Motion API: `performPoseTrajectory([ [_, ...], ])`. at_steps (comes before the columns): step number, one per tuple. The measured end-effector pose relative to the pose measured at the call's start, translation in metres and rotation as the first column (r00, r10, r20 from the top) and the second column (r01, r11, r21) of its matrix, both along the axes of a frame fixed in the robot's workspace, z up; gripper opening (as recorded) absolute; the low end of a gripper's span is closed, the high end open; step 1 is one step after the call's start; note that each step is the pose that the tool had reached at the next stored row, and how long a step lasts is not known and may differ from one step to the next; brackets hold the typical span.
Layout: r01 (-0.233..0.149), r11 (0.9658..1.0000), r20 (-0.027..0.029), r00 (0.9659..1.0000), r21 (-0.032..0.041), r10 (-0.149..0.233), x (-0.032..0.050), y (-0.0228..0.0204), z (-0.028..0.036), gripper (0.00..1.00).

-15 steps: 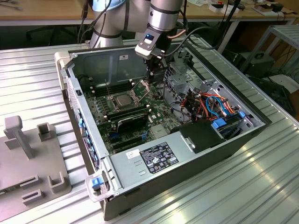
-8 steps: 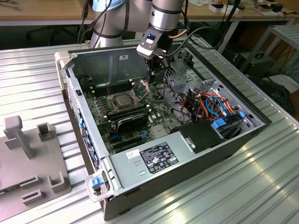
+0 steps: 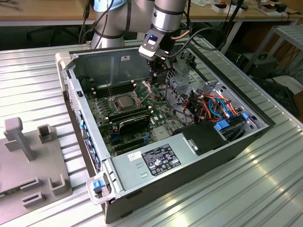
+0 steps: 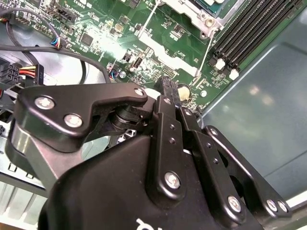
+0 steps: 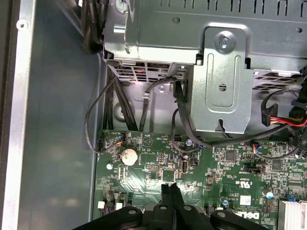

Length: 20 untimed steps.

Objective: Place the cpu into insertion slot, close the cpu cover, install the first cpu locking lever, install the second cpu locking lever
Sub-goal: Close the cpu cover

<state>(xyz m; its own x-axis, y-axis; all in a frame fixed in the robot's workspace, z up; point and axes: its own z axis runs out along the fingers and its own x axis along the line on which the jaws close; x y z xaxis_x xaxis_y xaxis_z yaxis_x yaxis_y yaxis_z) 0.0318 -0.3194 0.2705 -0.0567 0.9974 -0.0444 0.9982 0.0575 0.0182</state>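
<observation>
Near the insertion slot (image 3: 115, 106), which holds the cpu (image 3: 124, 100), the gripper (image 3: 156, 78) hovers, fingers (image 5: 166, 192) pressed together, gripping nothing.

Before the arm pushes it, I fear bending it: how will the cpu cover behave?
The cpu cover stands raised on its hinge beside the cpu, so a push would probably swing it rather than slide it. It looks a thin metal frame, so likely light and stiff, yet perhaps bendable off-centre.
</observation>
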Motion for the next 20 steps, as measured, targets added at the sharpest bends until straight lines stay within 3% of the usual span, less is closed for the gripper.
performPoseTrajectory([
  [8,0.0,1.0,0.0,1.0,0.0001,0.0,0.0039,0.0001,-0.0035,0.11],
  [11,0.0,1.0,-0.0006,1.0,0.0001,0.0,0.004,0.0001,-0.0079,0.11],
  [14,0.0,1.0,-0.0035,1.0,0.0001,0.0,0.0041,-0.0002,-0.0167,0.11],
  [20,0.0,1.0,-0.0072,1.0,0.0001,0.0,0.0039,-0.0007,-0.0226,0.11],
])
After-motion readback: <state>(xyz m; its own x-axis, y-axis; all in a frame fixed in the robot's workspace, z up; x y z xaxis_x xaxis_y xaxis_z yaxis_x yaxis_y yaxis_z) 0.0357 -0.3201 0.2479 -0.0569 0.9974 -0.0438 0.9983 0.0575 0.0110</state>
